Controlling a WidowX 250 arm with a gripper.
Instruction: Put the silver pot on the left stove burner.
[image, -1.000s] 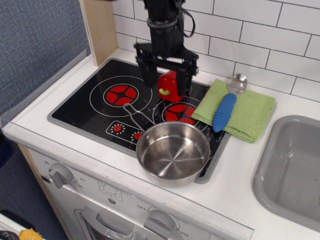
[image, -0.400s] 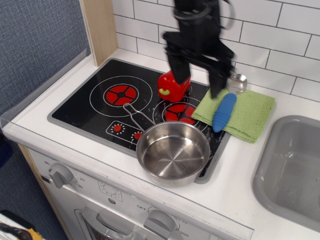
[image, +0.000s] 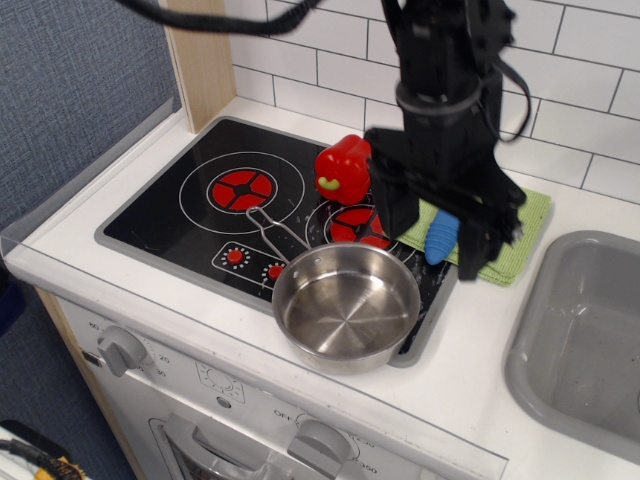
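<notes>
The silver pot (image: 346, 306) sits at the front right corner of the black cooktop, partly over its edge, with its wire loop handle (image: 274, 229) pointing back left. The left stove burner (image: 241, 187) is a bare red disc in white rings. My gripper (image: 436, 240) hangs open and empty above the pot's right rear rim, its two dark fingers (image: 399, 215) spread wide, in front of the green cloth.
A red toy pepper (image: 342, 170) stands behind the right burner (image: 357, 224). A green cloth (image: 520, 235) with a blue-handled spoon (image: 439, 238) lies right of the cooktop, mostly hidden by the arm. A grey sink basin (image: 582, 340) is at far right. Wood panel and tiled wall stand behind.
My gripper has moved from around the red pepper at the back of the cooktop rightward and forward, to the pot's right rear side. The pepper stays standing; the pot has not moved.
</notes>
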